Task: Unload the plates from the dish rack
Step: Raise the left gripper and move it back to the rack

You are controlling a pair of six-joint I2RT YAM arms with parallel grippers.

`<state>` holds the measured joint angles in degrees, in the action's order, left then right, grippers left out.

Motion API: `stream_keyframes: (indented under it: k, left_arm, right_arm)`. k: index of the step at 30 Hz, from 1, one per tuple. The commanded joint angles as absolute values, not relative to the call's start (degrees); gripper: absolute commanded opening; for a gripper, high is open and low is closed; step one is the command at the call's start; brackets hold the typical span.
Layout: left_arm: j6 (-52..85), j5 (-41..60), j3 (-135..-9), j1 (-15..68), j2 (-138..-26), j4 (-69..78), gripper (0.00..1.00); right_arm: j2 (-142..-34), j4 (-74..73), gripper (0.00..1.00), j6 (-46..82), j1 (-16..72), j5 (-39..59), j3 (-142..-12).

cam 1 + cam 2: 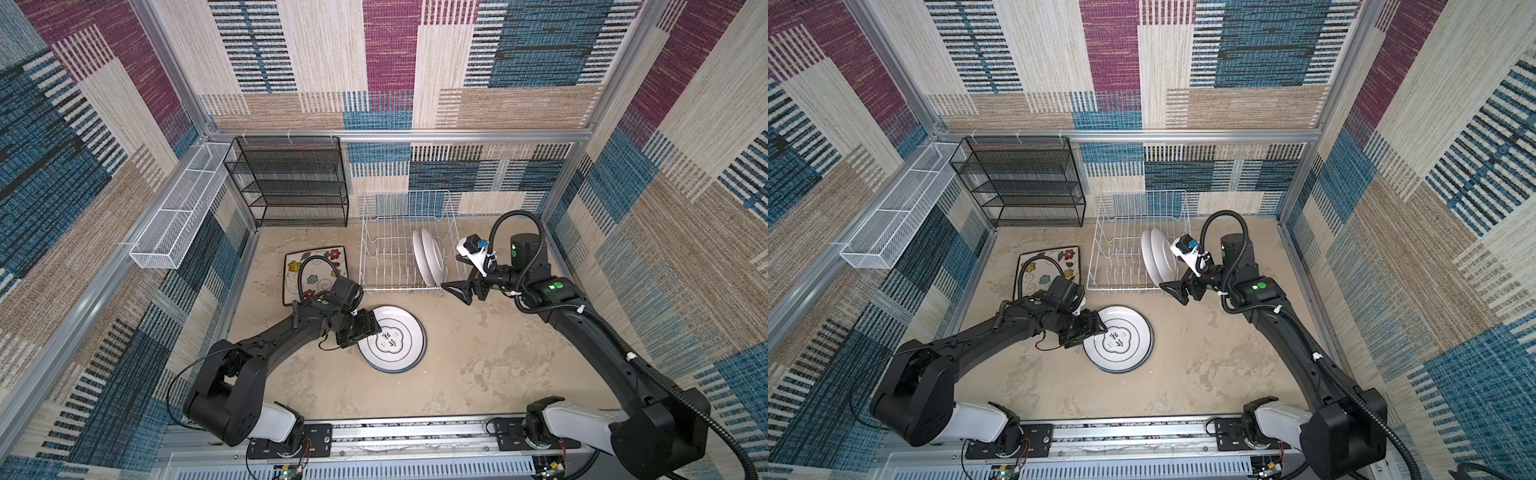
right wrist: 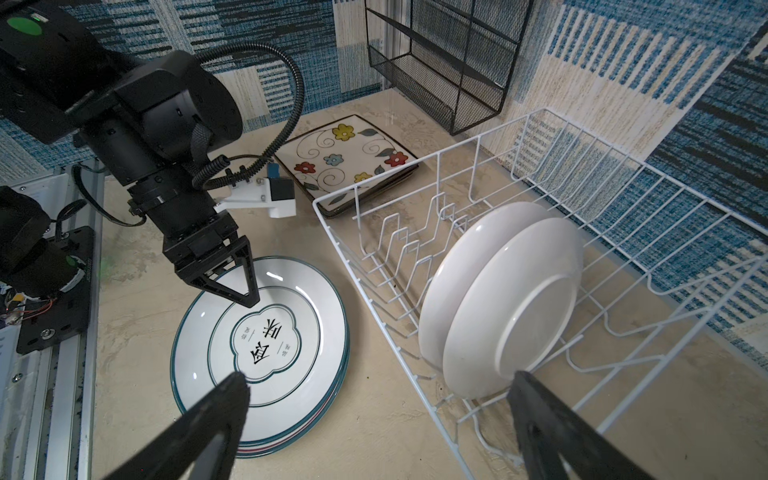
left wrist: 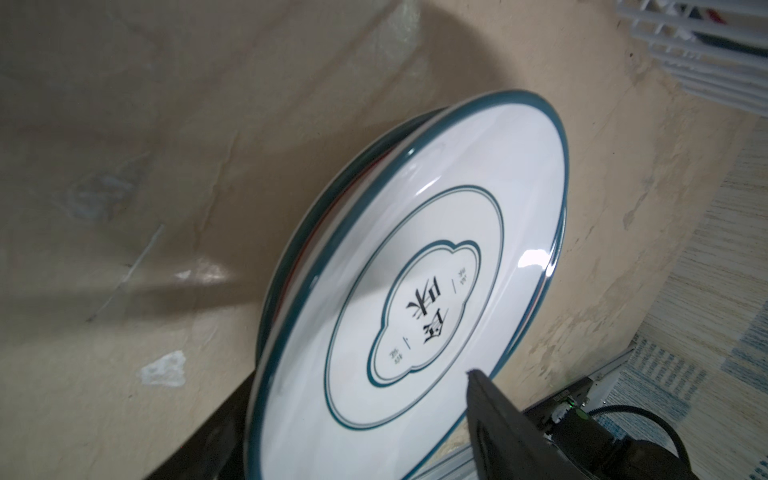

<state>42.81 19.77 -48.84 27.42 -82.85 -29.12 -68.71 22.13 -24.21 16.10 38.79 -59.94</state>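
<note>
Now, upright between the tines toward the right end of the dish rack (image 1: 405, 192): two round white plates (image 1: 430, 257) (image 2: 511, 307), close together, plain backs toward the right claw (image 1: 456, 294) (image 2: 378, 380). Just beside the rack's near right corner, that claw, jaws spread wide, gripping nothing, clear of both plates. Flat on the counter (image 1: 478, 353) in front of the rack: a stack of round plates (image 1: 399, 345) (image 3: 415, 291), printed face up, dark rims nearly lined up. At the left edge of that stack, the left claw (image 1: 372, 334) (image 2: 247, 299), not clenched, jaws parted wider than the rim and astride it. In the left wrist view, one finger (image 3: 490, 415) over the top plate's face, the other dark finger outside and below the rim; contact with the plate unclear. Left of the rack, partly behind the left arm's cable (image 1: 309, 259) in both top views, a pile of square flowered plates (image 2: 345, 162), face up on the counter, apart from both claws. Behind them, against the back wall, a black mesh shelf (image 1: 291, 178).
</note>
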Motion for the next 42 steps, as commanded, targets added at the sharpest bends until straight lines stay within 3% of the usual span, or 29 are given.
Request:
stream_keyframes:
  k: [1,19,29,36,42]
  left_arm:
    - [40.0,18.4,-49.9,27.6,-83.1,-31.9,0.76]
    - [38.7,13.9,-54.4,30.4,-85.5,-39.2,0.76]
    - [38.0,5.6,-58.2,30.4,-81.6,-46.7,0.76]
    - [34.9,3.0,-67.1,30.4,-76.9,-47.1,0.76]
    - [31.6,5.0,-78.1,30.4,-79.4,-47.2,0.75]
  right_arm:
    - [-68.7,21.0,0.99,-23.8,16.2,38.5,-60.4]
    - [-67.6,20.6,0.99,-23.4,16.1,38.3,-59.9]
    - [-67.1,20.2,0.99,-23.6,16.1,37.7,-59.6]
    - [-66.3,19.5,0.99,-23.6,16.2,36.5,-59.2]
    - [-66.7,19.6,0.99,-23.1,16.2,36.4,-59.2]
